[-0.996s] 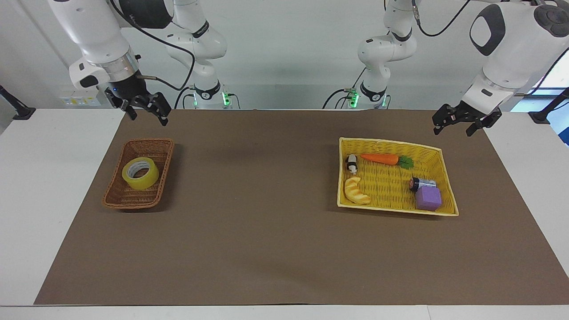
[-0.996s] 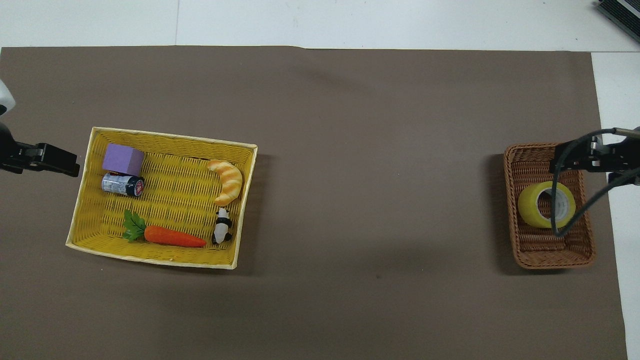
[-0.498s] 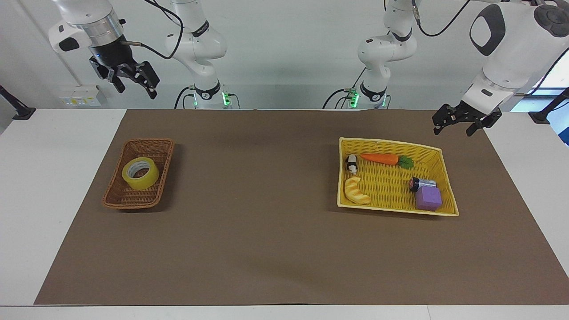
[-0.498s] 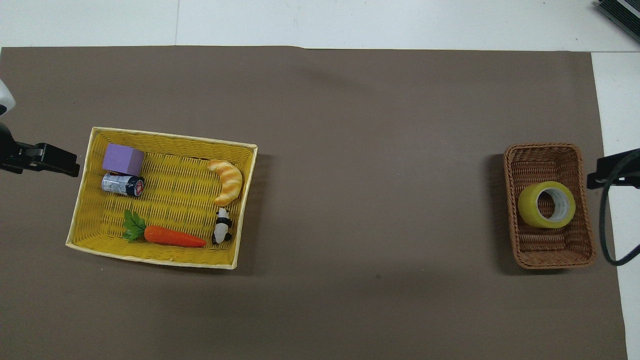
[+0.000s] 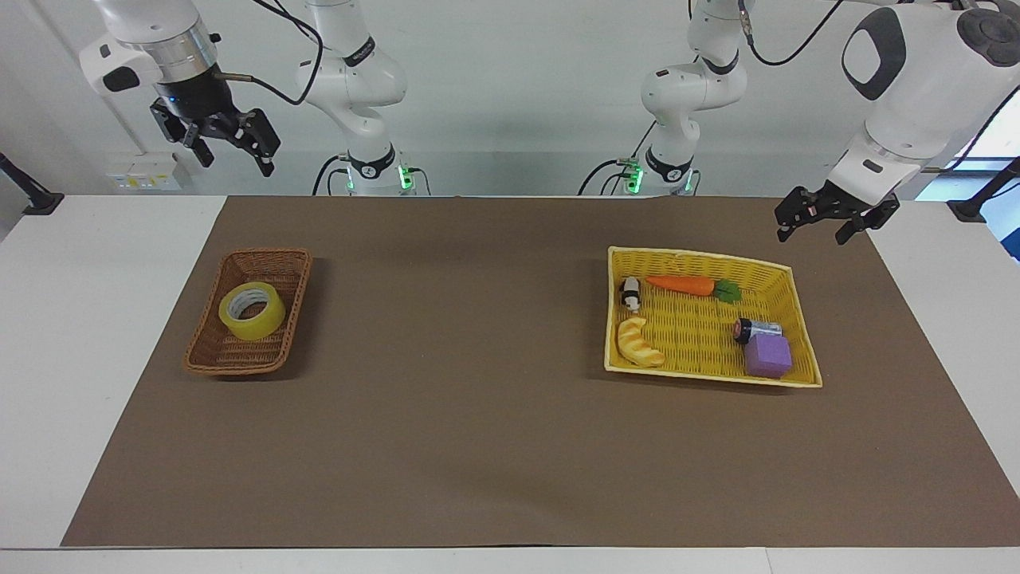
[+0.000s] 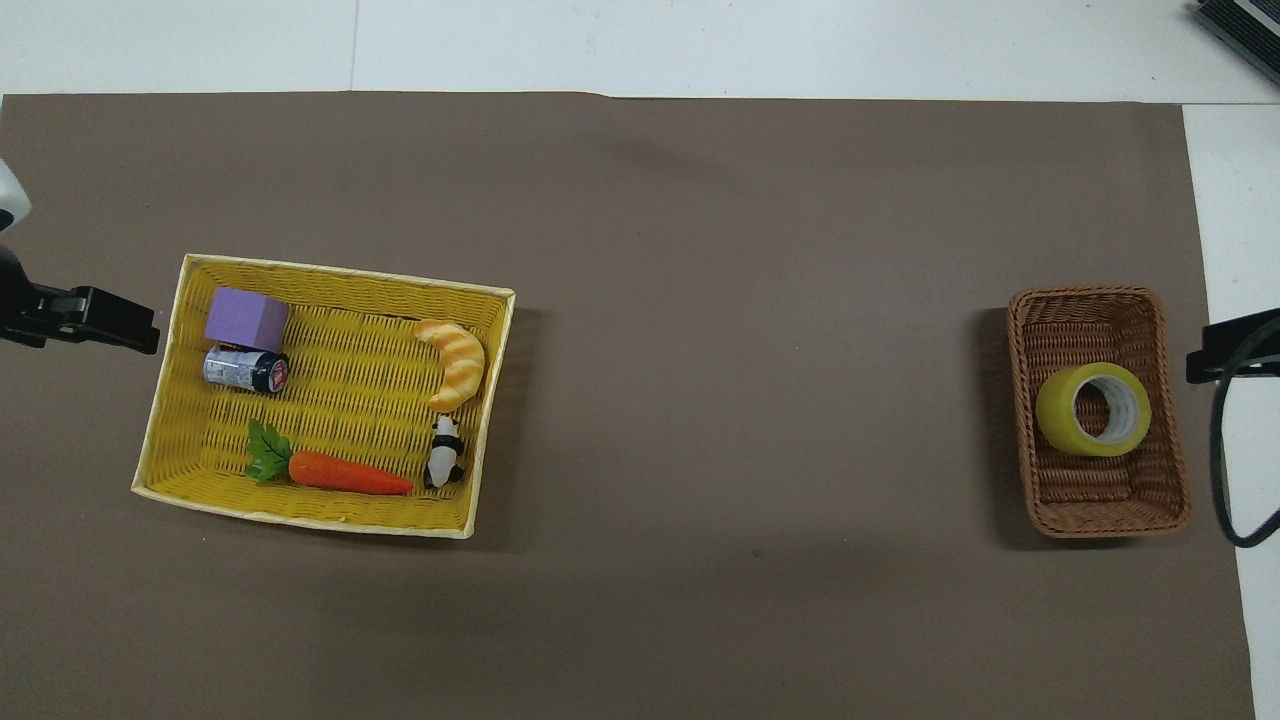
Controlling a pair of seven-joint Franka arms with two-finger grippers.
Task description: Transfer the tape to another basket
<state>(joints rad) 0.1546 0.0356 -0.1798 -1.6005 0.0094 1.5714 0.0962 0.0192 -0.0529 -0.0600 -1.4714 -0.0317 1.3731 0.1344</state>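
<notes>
- Lifting away: the right gripper (image 5: 213, 147) was already high above the basket's (image 5: 205, 351) rim a second ago; it now hangs high above the mat's (image 5: 478, 446) corner at the right arm's end, jaws spread wide, holding nothing.
- In the overhead view only a dark tip of it shows at the frame's edge, clear of the basket (image 6: 1020, 400); a second ago it hung over the rim there.
- Tape (image 5: 252, 310) has not shifted: it lies in the basket, core opening tilted up, resting on the weave about mid-length (image 6: 1092, 409).
- Left gripper (image 5: 821, 217) waits over the mat's edge at the left arm's end, just outside the yellow basket (image 5: 785, 275); unchanged, jaws wide, empty.
- Reading: the tape sits in the brown basket, released, with the arm backing off. The move looks finished, nothing left but the retreat.
- Count, baskets: two — one brown, toward the right arm's end of the mat; one yellow, toward the left arm's end.
- Count, tape: one roll.
- Count, in the yellow basket: five things — one carrot (image 5: 681, 285), one panda (image 5: 630, 293), one croissant (image 5: 637, 343), one battery (image 5: 755, 328), one purple block (image 5: 768, 355).
- Battery and block touch, in the corner farthest from the robots on the left arm's side.
</notes>
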